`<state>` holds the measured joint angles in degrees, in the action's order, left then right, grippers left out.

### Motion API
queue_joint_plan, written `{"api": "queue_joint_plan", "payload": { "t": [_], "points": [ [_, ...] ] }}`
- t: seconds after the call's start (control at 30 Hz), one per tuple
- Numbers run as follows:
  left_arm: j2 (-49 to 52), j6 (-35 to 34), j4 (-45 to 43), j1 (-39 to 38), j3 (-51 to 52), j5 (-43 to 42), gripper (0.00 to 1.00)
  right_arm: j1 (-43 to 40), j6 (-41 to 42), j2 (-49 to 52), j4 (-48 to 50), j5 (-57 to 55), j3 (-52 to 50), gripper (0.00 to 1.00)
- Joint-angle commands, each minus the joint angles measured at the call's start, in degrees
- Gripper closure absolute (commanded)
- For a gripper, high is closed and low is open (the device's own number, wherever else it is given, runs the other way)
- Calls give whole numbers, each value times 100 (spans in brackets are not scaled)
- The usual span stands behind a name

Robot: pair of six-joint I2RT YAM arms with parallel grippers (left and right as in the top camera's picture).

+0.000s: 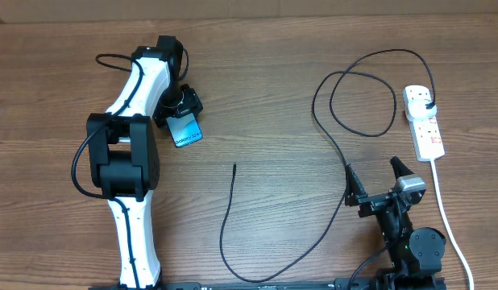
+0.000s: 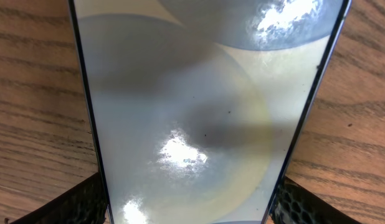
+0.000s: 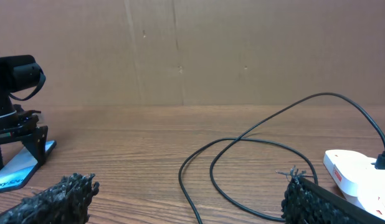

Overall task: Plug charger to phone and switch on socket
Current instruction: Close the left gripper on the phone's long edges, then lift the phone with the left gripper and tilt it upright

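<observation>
The phone [image 1: 187, 131], with a light-blue screen, is at the back left of the table. It fills the left wrist view [image 2: 192, 112]. My left gripper [image 1: 179, 109] has a finger against each long edge of the phone [image 2: 189, 208] and is shut on it. The charger is a thin black cable [image 1: 338, 145]. Its plug [image 1: 427, 104] sits in the white socket strip [image 1: 424, 122], and its connector tip [image 1: 234, 167] lies free mid-table. My right gripper [image 1: 376, 187] is open and empty, and the cable runs past its left finger. In the right wrist view the cable [image 3: 208, 165] lies between the open fingers [image 3: 180, 199].
The strip's white cord [image 1: 447, 221] runs toward the front edge, right of my right arm. The black cable loops across the front middle [image 1: 257, 278]. A cardboard wall [image 3: 192, 50] stands behind the table. In the right wrist view the strip [image 3: 361, 177] is at the right and the phone [image 3: 18, 167] at the left.
</observation>
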<state>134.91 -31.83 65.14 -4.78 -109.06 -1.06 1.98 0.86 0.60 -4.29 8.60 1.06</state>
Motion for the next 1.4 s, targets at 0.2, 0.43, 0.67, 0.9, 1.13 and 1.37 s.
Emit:
{"api": "queue_joint_plan", "payload": {
  "t": [0.2, 0.43, 0.67, 0.9, 1.13, 1.37],
  "points": [
    [74, -74, -48, 26, 133, -153, 33, 31, 20, -44, 17, -22, -61, 0],
    [74, -74, -48, 26, 136, -153, 41, 31, 20, -44, 17, -22, -61, 0],
    [74, -74, -48, 26, 133, -151, 56, 31, 20, -44, 17, -22, -61, 0],
    [74, -74, -50, 26, 133, -133, 74, 31, 20, -44, 17, -22, -61, 0],
    [74, 17, -46, 26, 133, -133, 96, 31, 20, -44, 17, -22, -61, 0],
    [72, 61, 107, 37, 33, -133, 96, 31, 20, -44, 17, -22, -61, 0]
  ]
}}
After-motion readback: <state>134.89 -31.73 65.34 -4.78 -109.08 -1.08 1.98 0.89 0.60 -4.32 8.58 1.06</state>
